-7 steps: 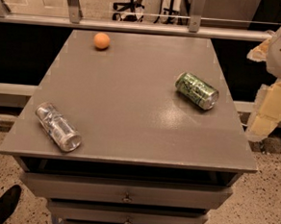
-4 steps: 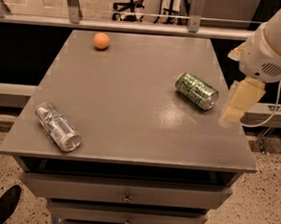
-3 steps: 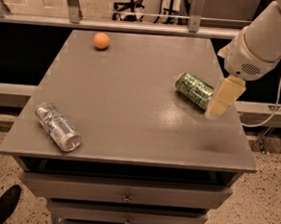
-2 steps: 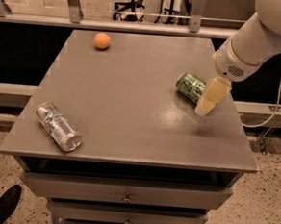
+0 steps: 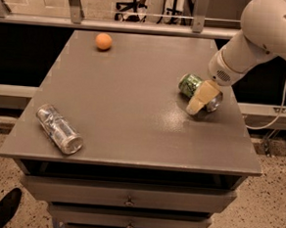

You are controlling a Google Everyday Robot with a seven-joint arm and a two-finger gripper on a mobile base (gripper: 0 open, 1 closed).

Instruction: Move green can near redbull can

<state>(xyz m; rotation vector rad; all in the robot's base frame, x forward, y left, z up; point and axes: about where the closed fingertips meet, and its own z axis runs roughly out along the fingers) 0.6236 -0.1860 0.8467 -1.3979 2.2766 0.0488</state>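
Grey and matte, the tabletop [image 5: 134, 100] of a low drawer cabinet fills most of your view, with a railing and chair legs beyond its far edge. On it you have the two cans, both lying on their sides and well apart. The green can [image 5: 188, 84] lies near the right edge, about midway back. The redbull can [image 5: 58, 129] lies at the front left corner, angled toward the front edge. An orange ball [image 5: 104, 41] sits at the far left (no part of your job).

By my reading, you are at the very start. Nothing of the task is done yet, since the green can lies nearly the whole width of the table from the redbull can. You have the grasp, the carry across and the set-down all left to do.

Your gripper [image 5: 197, 102] hangs from the white arm [image 5: 256, 40] that reaches in from the upper right. Its cream tip points down and to the left, right over the middle of the green can and hiding part of it. I cannot tell whether the gripper is released or clenched. I also cannot tell whether it touches the can or hovers just above it. It carries nothing that you can see, and the can looks to be resting on the table.
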